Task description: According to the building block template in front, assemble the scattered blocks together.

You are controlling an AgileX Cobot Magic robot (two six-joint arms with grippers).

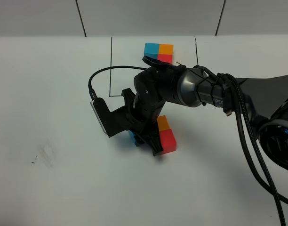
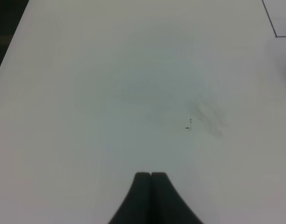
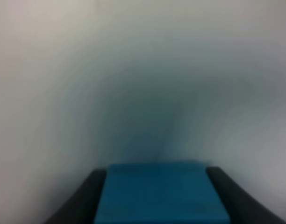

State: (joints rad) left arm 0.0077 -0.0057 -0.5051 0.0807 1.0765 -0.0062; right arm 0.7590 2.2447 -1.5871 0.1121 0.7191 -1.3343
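Our right pincer (image 3: 157, 196) is closed halfway on the blue cube (image 3: 159, 193), just beside the orange cube (image 1: 163, 123) and red cube (image 1: 167, 140), which touch on the tabletop (image 1: 50, 94) in front of the template (image 1: 159, 52). The left pincer (image 2: 151, 176) is fully closed and empty. We judge the cube light, stiff and a little smooth, best held on two flat opposite faces

A sky-blue cube (image 3: 161, 193) sits between the black fingers (image 3: 75, 200) of the right gripper (image 1: 143, 140). Beside that gripper, an orange cube (image 1: 163, 123) adjoins a red cube (image 1: 168, 140). Beyond it, the template (image 1: 159, 52) shows blue, orange and red inside thin black lines on the white table (image 1: 50, 94).
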